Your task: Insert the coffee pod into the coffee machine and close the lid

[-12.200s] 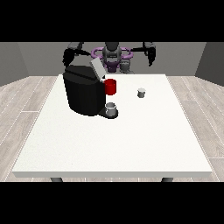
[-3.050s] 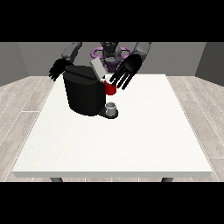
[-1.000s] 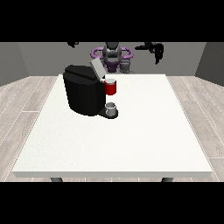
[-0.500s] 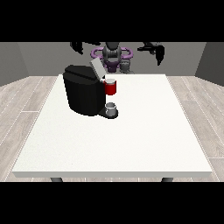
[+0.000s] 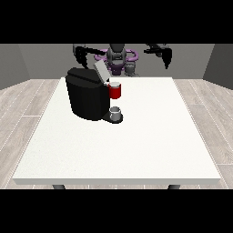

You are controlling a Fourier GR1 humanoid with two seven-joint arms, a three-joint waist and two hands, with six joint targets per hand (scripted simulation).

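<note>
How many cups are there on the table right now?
1. A small grey cup stands on the drip tray at the front of the black coffee machine, below its red pod holder. Another behind the machine would be hidden.

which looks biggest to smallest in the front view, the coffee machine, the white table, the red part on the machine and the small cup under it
1. white table
2. coffee machine
3. red part
4. small cup

The red part and the cup look close in size, so their order is unsure.
</note>
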